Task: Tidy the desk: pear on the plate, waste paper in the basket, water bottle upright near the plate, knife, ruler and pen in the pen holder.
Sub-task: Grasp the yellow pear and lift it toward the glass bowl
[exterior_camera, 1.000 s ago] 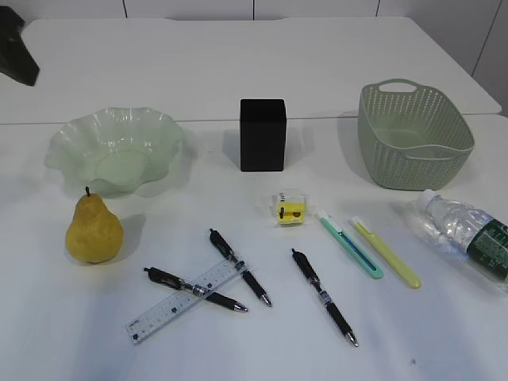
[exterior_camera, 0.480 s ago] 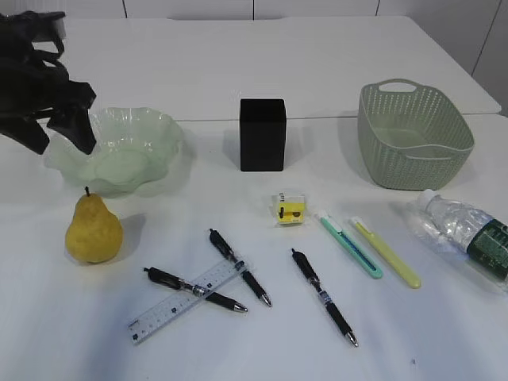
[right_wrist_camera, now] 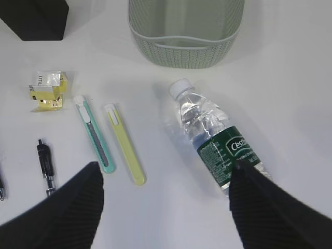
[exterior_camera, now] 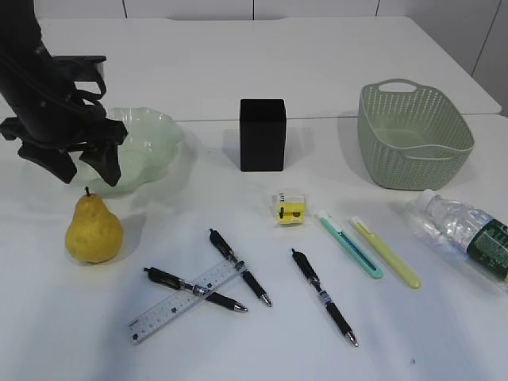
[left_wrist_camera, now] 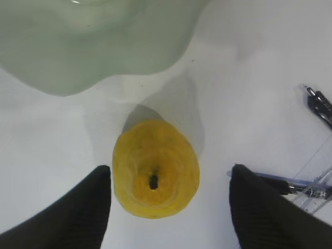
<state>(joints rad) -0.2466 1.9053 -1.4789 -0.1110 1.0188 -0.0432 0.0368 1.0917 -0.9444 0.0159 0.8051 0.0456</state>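
Left gripper [left_wrist_camera: 168, 207] hangs spread directly above the pear [left_wrist_camera: 155, 175], fingers either side, not touching. Pear stands upright on the desk [exterior_camera: 444, 333], just in front of the plate [exterior_camera: 147, 147]. Right gripper [right_wrist_camera: 166, 205] spread, empty, above the lying bottle [right_wrist_camera: 218, 140].

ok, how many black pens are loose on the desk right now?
3. One pen lies crossed with the ruler at the front left, a second crosses the ruler's far end, and the third lies alone front centre. None seems hidden.
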